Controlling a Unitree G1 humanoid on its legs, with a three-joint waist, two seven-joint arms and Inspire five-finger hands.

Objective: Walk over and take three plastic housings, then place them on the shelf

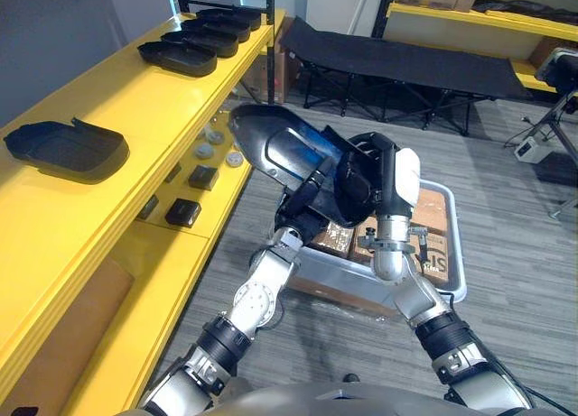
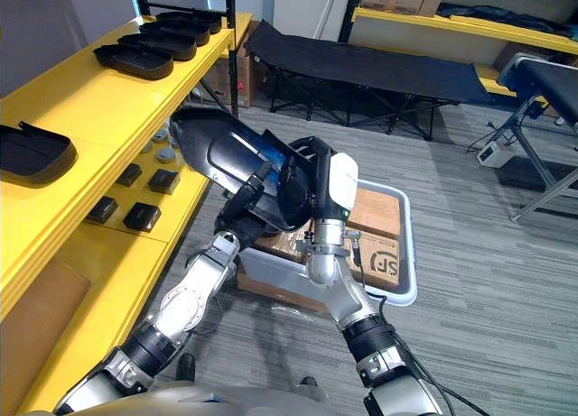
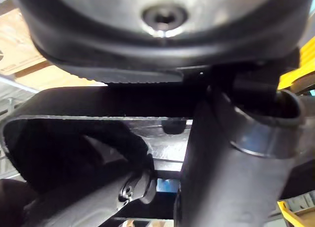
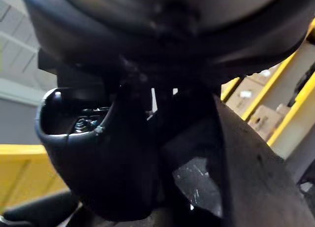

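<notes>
Plastic housing (image 1: 271, 141), black and glossy, is held in the air directly above the grey bin (image 1: 458, 254), its long shell tilted up and away from the robot. Both hands are on it. The left hand (image 1: 312, 195) comes up from below with its fingers spread round the lower edge of the plastic housing. The right hand (image 1: 370, 177), its back in a white cover, is clamped on the end nearest the bin's middle; the two hands sit just beside each other.

The grey bin stands on the floor under them, with cardboard boxes (image 1: 433, 208) packed inside it.

Beside the bin, on the robot's left, runs the yellow shelf (image 1: 135, 109). On its top level, level with the near end of the bin, lies a lone housing (image 1: 63, 150), flat and apart from the rest. On the lower level, just beside the bin, sit a few small black blocks (image 1: 183, 212).

Farther along the top level, past the bin's far end, a row of housings (image 1: 208, 39) lies close together, one after another.

Beyond the bin stands a black folding cot (image 1: 397, 60), and behind that a second yellow shelf (image 1: 470, 19) carrying more boxes.
</notes>
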